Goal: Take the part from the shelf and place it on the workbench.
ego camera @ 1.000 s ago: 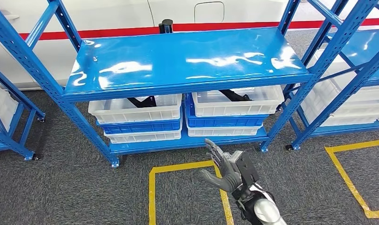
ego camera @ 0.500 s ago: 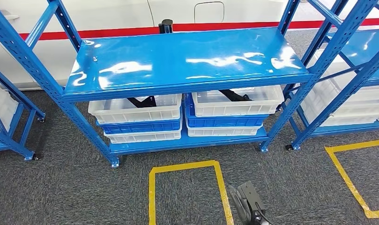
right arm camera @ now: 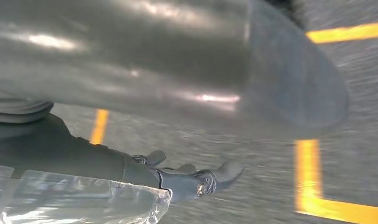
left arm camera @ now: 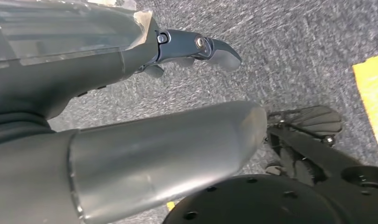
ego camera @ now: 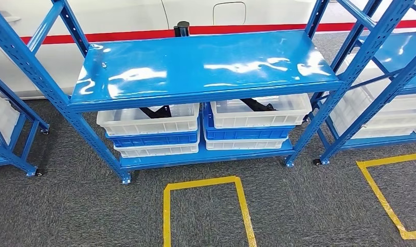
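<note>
Facing the blue shelf (ego camera: pixel 195 67), I judged the black part (ego camera: pixel 155 111) in its lower white bin (ego camera: pixel 149 123) stiff, grippable mid-bar; my left hand (left arm camera: pixel 131 93) and right hand (right arm camera: pixel 154 116) hung empty, fingers apart.

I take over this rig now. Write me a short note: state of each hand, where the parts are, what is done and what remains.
Left hand: holds nothing, fingers apart, hanging over the carpet.
Right hand: holds nothing, fingers apart, over the carpet near yellow tape.
Parts: dark parts lie in the two top white bins, left part and right part, on the bottom level of the shelf.
Done: nothing picked.
Left: reach into a bin, grip a part, carry it to the workbench.
</note>
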Available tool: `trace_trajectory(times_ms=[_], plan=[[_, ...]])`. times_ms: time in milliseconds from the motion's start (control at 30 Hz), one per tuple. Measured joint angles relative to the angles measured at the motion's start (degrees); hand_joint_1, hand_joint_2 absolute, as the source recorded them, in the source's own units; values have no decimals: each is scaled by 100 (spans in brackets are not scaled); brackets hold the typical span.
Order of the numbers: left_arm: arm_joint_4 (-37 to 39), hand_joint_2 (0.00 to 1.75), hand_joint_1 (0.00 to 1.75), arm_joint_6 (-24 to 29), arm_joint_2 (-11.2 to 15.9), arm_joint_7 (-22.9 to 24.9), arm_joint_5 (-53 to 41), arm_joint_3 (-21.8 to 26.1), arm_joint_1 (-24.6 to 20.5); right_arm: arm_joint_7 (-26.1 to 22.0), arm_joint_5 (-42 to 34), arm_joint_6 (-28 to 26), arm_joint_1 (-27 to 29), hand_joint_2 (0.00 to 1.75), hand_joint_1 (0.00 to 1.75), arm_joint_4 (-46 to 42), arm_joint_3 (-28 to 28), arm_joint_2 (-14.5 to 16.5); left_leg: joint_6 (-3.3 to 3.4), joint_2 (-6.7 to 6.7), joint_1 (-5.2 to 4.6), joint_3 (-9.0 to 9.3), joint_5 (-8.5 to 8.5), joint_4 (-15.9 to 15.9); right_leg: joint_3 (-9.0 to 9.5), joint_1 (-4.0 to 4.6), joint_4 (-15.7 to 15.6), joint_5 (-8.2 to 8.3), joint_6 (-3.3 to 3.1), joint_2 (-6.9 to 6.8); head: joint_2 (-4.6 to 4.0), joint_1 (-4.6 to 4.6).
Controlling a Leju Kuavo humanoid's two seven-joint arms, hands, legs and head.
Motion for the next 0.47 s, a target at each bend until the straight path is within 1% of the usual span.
trace_trajectory(times_ms=[200,467], plan=[[-64,0,0,-144,-7,147,-272,264,51,102,113,-78,122,0,0,502,-234,68,0,0,0,0,-1,-1,0,0,0,-1,1,1,0,1],[-88,0,0,-155,-7,148,-292,325,59,110,117,-78,129,0,0,636,-306,94,1,1,0,3,-1,0,3,0,0,-1,1,0,0,1]])
